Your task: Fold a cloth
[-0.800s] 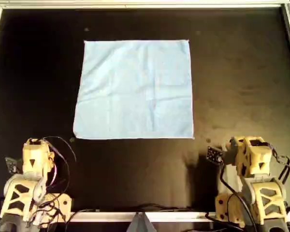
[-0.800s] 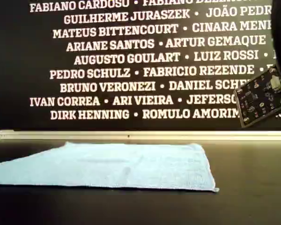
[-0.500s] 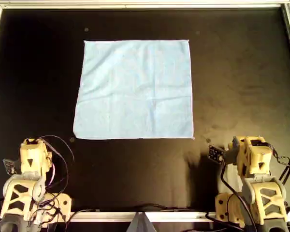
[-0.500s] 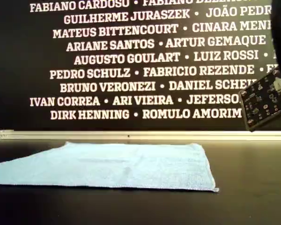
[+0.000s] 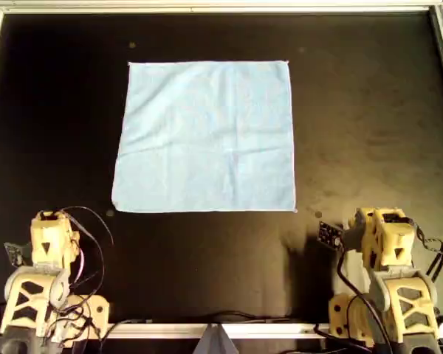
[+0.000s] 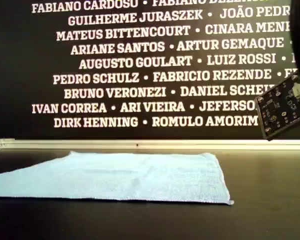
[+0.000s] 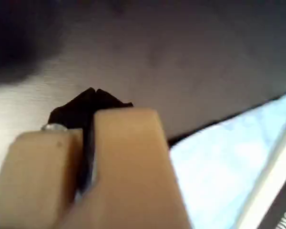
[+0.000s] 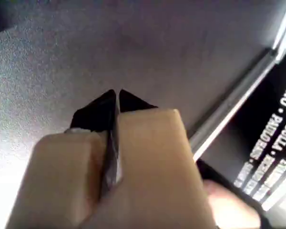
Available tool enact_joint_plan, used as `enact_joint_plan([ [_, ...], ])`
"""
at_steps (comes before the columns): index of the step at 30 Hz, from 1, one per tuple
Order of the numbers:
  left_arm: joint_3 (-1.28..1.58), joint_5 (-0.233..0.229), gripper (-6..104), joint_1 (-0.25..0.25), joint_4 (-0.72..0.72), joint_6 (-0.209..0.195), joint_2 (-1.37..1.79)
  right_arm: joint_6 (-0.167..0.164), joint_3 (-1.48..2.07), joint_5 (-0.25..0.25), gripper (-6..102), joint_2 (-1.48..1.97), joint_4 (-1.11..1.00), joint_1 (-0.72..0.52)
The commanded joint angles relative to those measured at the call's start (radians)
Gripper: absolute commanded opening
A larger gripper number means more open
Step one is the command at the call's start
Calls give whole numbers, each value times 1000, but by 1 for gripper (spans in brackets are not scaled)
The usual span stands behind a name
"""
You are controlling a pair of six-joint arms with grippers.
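The light blue cloth point(image 5: 207, 136) lies spread flat and square on the black table, above the middle of the overhead view; it also lies low in the exterior view point(image 6: 130, 175). My left gripper point(image 5: 50, 220) rests at the overhead view's bottom left, well short of the cloth. In the left wrist view this gripper point(image 7: 91, 93) is shut and empty, with an edge of the cloth point(image 7: 229, 162) beyond it. My right gripper point(image 5: 382, 217) sits at the overhead view's bottom right, clear of the cloth. It is shut on nothing in the right wrist view point(image 8: 117, 93).
A metal rail point(image 5: 221, 7) frames the black table point(image 5: 369, 110). A small circuit board point(image 5: 327, 234) hangs off the right arm and shows at the exterior view's right point(image 6: 285, 107). A dark wall with white names point(image 6: 140, 60) stands behind the far rail.
The left arm has drawn back a little toward the overhead view's bottom left. The circuit board has shifted slightly to the exterior view's right. The cloth has not moved.
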Motion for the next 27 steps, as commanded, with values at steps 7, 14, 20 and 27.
enact_joint_plan([
  [7, -14, 5, 46, 26, -80, 11, 12, 3, 12, 5, 42, 40, -9, -2],
  [14, -35, 6, 68, 17, -83, 0, 15, -12, -49, 5, 74, 40, -9, -2],
  [20, -11, -6, 82, -58, -94, 0, 12, 2, -115, 6, 97, 41, -9, -11],
  [27, -37, 6, 94, -92, -98, 18, 14, -15, -104, 23, 100, 40, -8, -2],
])
